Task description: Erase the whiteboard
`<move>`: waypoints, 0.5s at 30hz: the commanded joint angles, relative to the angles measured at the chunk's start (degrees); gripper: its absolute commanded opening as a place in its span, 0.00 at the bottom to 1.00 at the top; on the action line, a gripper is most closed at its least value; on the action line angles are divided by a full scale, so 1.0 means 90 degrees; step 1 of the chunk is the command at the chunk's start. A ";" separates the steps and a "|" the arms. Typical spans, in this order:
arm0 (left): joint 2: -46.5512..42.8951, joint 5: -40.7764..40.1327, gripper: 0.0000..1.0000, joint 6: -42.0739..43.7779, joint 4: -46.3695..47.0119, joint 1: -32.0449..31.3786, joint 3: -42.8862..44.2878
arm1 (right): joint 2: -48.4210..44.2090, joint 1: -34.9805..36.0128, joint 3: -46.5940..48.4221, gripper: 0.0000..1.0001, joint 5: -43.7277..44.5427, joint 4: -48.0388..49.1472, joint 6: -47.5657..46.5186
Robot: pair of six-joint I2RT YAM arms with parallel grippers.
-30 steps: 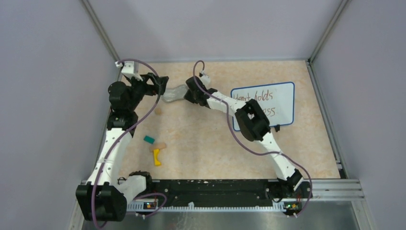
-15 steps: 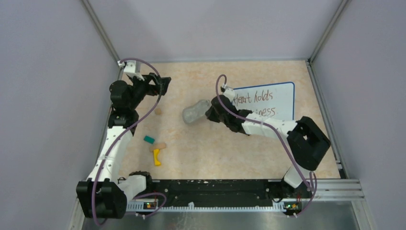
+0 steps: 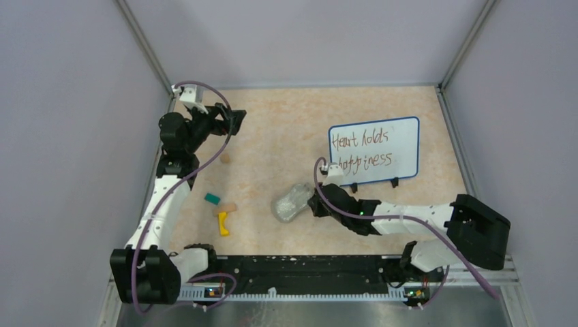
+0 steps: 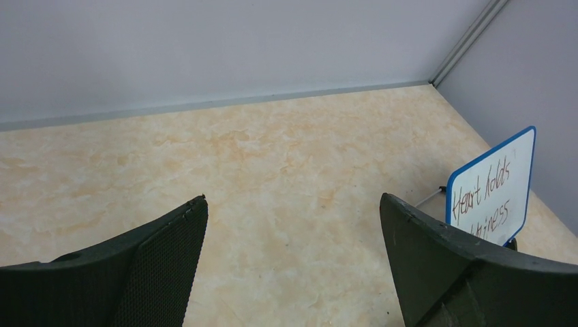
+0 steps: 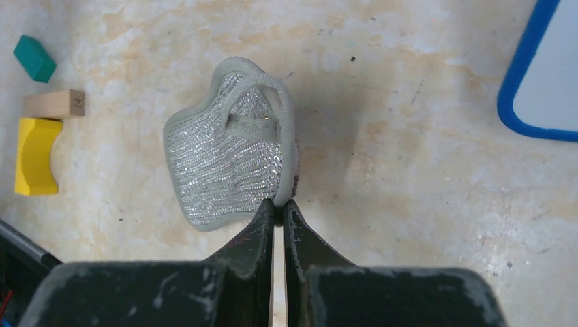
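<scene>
The whiteboard (image 3: 373, 150) has a blue frame and stands upright at the right of the table, with handwriting on it; it also shows in the left wrist view (image 4: 492, 187) and its corner in the right wrist view (image 5: 538, 75). My right gripper (image 5: 278, 204) is shut on the edge of a silvery grey mesh cloth pad (image 5: 228, 160) and holds it low in front of the board's left end (image 3: 292, 202). My left gripper (image 3: 235, 121) is open and empty at the far left, well away from the board.
A teal block (image 3: 213, 198), a wooden block (image 3: 230, 206) and a yellow arch block (image 3: 222, 223) lie left of the cloth. A small brown bit (image 3: 224, 158) lies further back. Walls close in at the back and both sides.
My right gripper has carried the cloth pad from the far left, beside the left gripper, across and toward the near side, to below the board's left end. The left arm has barely moved.
</scene>
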 commanded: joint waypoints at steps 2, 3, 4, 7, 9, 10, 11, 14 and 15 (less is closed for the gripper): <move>0.0074 0.0211 0.99 -0.0075 0.0379 -0.0002 0.0103 | -0.0416 -0.0282 0.0027 0.00 -0.1758 0.0653 -0.2318; 0.0084 0.0239 0.99 -0.0092 0.0389 0.0007 0.0108 | -0.0410 -0.0418 0.0126 0.00 -0.2378 0.0455 -0.2689; 0.0092 0.0255 0.99 -0.0098 0.0394 -0.0002 0.0103 | -0.0394 -0.0594 0.0272 0.00 -0.3008 0.0104 -0.3013; 0.0086 0.0269 0.99 -0.0108 0.0409 -0.0005 0.0098 | -0.0357 -0.1068 0.0748 0.00 -0.4193 -0.1062 -0.3961; 0.0077 0.0268 0.99 -0.0099 0.0409 -0.0004 0.0104 | -0.0298 -0.1357 0.1011 0.00 -0.4699 -0.1656 -0.4342; 0.0065 0.0273 0.99 -0.0099 0.0409 -0.0005 0.0103 | -0.0245 -0.1484 0.1094 0.00 -0.4964 -0.1662 -0.4297; 0.0052 0.0278 0.99 -0.0090 0.0408 -0.0005 0.0105 | -0.0162 -0.1553 0.1202 0.00 -0.5163 -0.1689 -0.4291; 0.0009 0.0255 0.99 -0.0053 0.0409 -0.0016 0.0081 | 0.0491 -0.1567 0.2037 0.00 -0.5119 -0.2660 -0.4613; 0.0007 0.0229 0.99 -0.0042 0.0403 -0.0019 0.0079 | 0.0763 -0.1563 0.2266 0.00 -0.5152 -0.2976 -0.4783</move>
